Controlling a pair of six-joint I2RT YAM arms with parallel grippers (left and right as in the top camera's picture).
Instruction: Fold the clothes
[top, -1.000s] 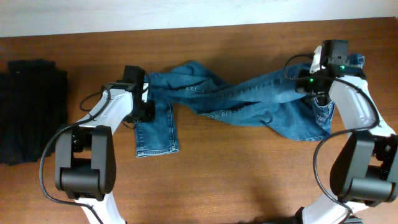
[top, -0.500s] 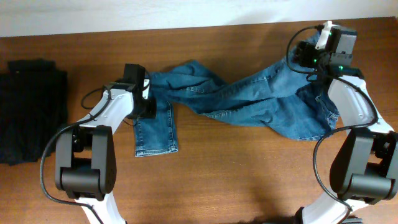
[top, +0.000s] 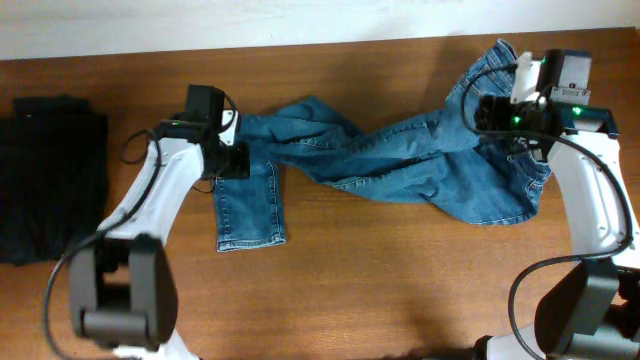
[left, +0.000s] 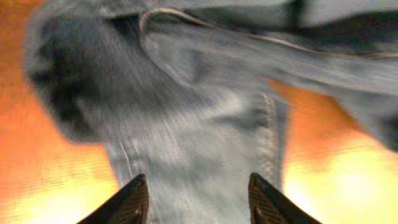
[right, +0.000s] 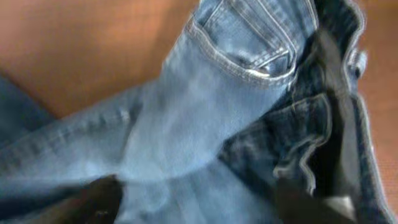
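The blue denim jeans (top: 400, 160) lie twisted across the table. One leg hem (top: 250, 225) is at the left, and the waistband and pockets (top: 505, 70) reach the far right edge. My left gripper (top: 228, 160) hovers over the left leg, and in the left wrist view it (left: 199, 200) is open with denim (left: 199, 124) beneath the spread fingers. My right gripper (top: 488, 110) is over the waist end. In the right wrist view it (right: 199, 202) is open and blurred, above a stitched pocket (right: 249, 43).
A black folded garment pile (top: 50, 180) sits at the far left of the brown wooden table (top: 380, 290). The table's far edge meets a white wall (top: 300, 20) just behind the waistband.
The right arm carried the waist end toward the table's far edge, then opened and let it go. The left gripper widened and rose.
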